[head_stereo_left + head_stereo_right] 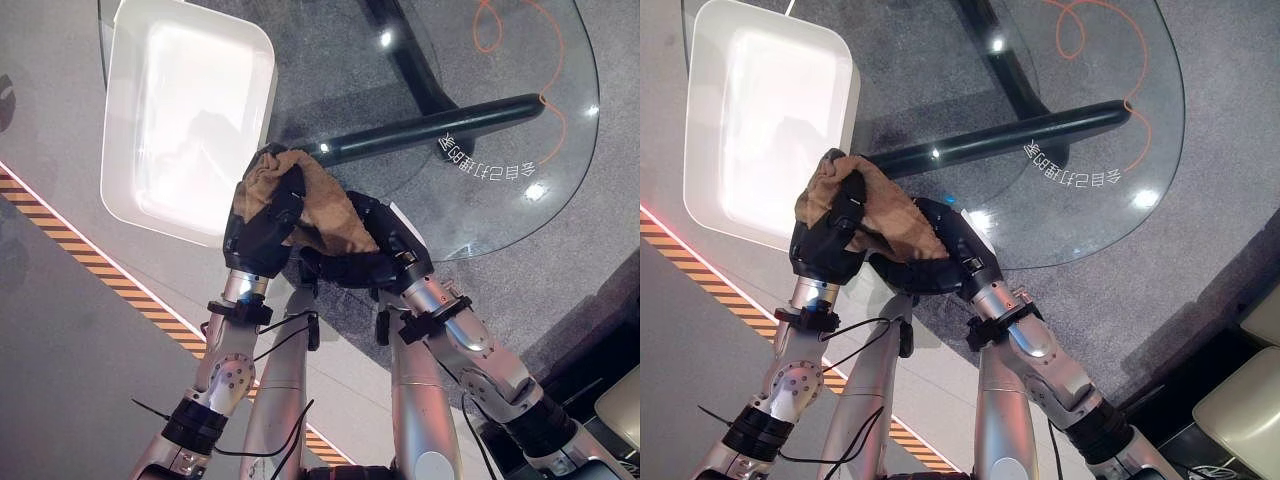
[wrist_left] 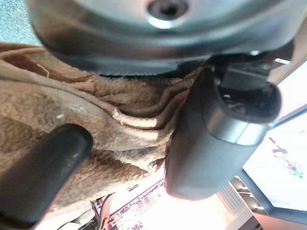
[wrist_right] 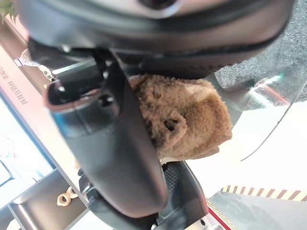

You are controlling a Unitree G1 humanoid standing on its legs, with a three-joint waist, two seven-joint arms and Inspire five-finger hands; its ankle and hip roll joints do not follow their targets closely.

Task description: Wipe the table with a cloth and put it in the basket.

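A crumpled brown cloth (image 1: pixel 325 205) is bunched between both hands at the near edge of the round glass table (image 1: pixel 530 215). My left hand (image 1: pixel 262 228) grips its left end, with fingers curled over the top of the cloth (image 2: pixel 72 110). From the right, my right hand (image 1: pixel 372 252) comes in under the cloth (image 3: pixel 192 117) with its fingers spread open. The white basket (image 1: pixel 118 150), a shallow rounded tray, stands on the table just beyond and to the left of my left hand.
A black table leg bar (image 1: pixel 430 125) runs under the glass beyond the cloth. An orange line (image 1: pixel 500 30) loops on the glass table top at the far right. Yellow-black striped tape (image 1: pixel 90 260) crosses the floor on the left. A cream seat (image 1: pixel 1250 400) stands at lower right.
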